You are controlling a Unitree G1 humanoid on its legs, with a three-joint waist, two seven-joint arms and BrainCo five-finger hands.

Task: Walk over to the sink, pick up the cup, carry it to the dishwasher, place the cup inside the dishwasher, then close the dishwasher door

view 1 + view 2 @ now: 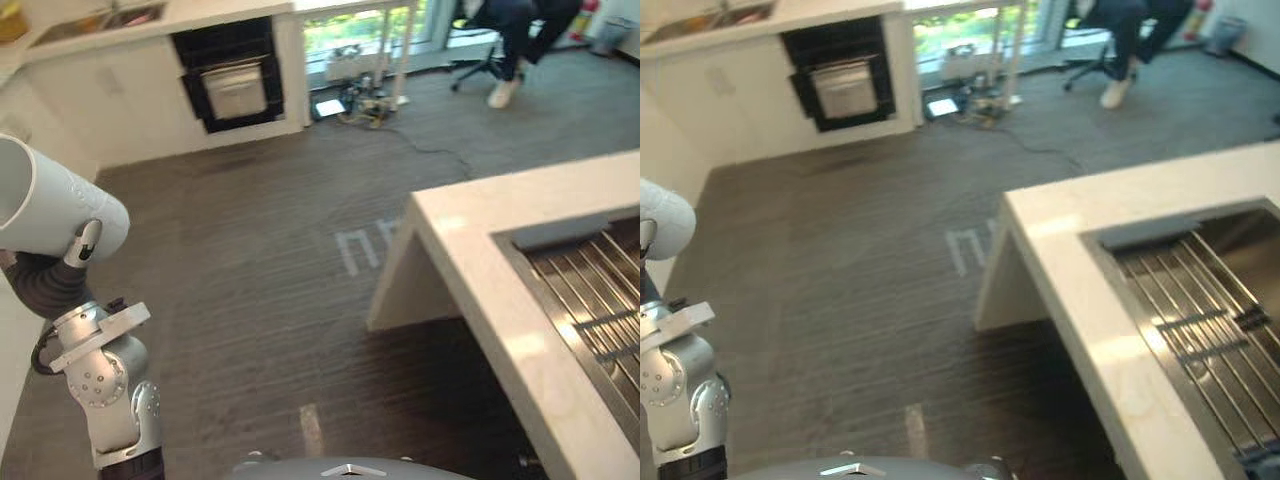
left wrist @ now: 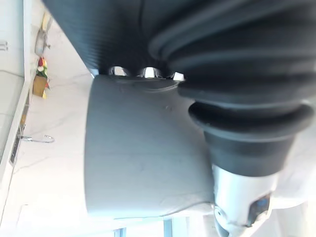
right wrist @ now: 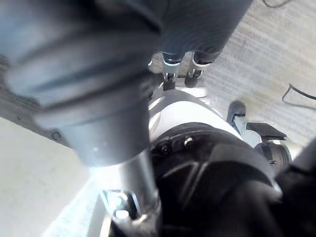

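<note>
Left hand [image 1: 88, 243]: fingers and thumb curled round cup, at near left.
Cup [image 1: 45, 200]: pale grey, raised pattern on its side; held roughly upright, open end up.
Dishwasher [image 1: 230, 80]: dark opening ahead, rightward of cup, well apart across floor [image 1: 260, 260]; left arm nearer.
Sink [image 1: 590, 290]: steel, set in counter [image 1: 470, 260] at right.
</note>
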